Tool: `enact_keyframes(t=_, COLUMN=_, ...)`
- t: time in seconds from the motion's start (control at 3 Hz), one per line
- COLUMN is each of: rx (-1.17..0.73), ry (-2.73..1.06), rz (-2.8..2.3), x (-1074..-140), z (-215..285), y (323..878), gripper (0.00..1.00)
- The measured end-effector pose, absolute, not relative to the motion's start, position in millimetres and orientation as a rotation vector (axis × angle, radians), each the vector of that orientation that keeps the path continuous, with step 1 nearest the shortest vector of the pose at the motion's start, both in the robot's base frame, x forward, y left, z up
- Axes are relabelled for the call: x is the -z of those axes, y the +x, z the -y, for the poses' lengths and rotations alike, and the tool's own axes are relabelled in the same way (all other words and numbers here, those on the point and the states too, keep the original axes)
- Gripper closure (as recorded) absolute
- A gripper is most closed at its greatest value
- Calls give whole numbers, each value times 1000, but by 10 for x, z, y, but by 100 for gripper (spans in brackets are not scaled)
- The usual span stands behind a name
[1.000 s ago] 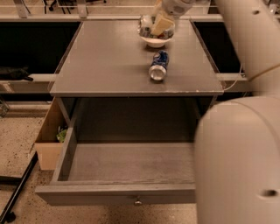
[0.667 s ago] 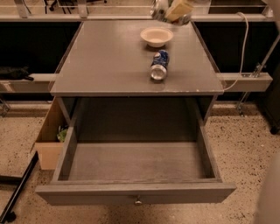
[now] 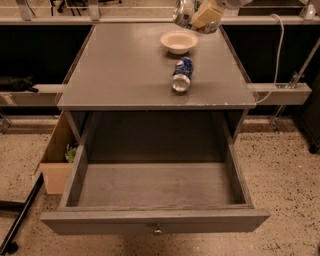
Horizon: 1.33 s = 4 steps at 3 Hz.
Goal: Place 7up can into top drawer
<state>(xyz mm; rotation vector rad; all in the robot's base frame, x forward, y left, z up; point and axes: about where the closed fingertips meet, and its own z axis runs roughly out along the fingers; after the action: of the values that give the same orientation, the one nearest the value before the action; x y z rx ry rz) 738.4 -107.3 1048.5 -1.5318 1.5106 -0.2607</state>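
Observation:
The 7up can [image 3: 183,12], silvery with a pale label, hangs in the air at the top edge of the view, above the back of the grey cabinet top [image 3: 125,65]. My gripper [image 3: 196,15] is shut on it, with its cream fingers [image 3: 207,15] against the can's right side. The top drawer [image 3: 155,220] is pulled wide open below the cabinet top, and its inside is bare. Its small round knob [image 3: 158,230] sits in the middle of the front panel. The gripper is far behind and above the drawer.
A white bowl [image 3: 178,41] stands on the cabinet top just below the gripper. A blue can [image 3: 181,75] lies on its side near the front edge. A tan cardboard box [image 3: 56,162] stands on the floor left of the drawer. A white cable [image 3: 276,55] hangs at right.
My gripper has risen from the white bowl to the top edge of the view with the can in it. The arm's big white parts have left the right side of the view.

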Motion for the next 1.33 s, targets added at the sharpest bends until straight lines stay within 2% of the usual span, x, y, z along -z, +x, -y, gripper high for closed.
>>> enact_keyframes(t=0.33, rx=246, ry=-1593, rz=-1495, x=-10398, z=876, y=7289, gripper=100)
enact_keyframes(t=1.33, rx=190, ry=-1752, rz=-1484, x=-10006, z=773, y=6104, gripper=100)
